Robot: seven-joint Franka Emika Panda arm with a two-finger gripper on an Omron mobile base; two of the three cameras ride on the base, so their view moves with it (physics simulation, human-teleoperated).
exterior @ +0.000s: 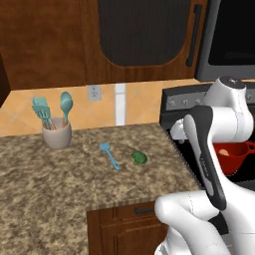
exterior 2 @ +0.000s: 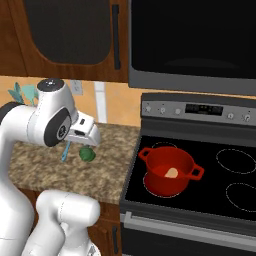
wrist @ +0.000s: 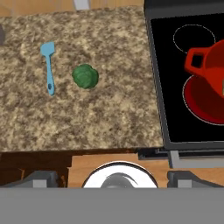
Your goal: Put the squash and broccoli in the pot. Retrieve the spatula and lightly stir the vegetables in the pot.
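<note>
Your pincer (wrist: 112, 177) hung released above the surface (wrist: 109, 109) edge; the squash (exterior 2: 171, 173) lay inside the pot (exterior 2: 170, 172), the broccoli (wrist: 85, 76) just beside the spatula (wrist: 48, 65)

We see, at the lower right of the left base frame, a glossy white rounded arm (exterior: 219, 129) of bulbous shells with a dark grey strip down one link, dark joint caps, and a pale grey wrist block.
</note>
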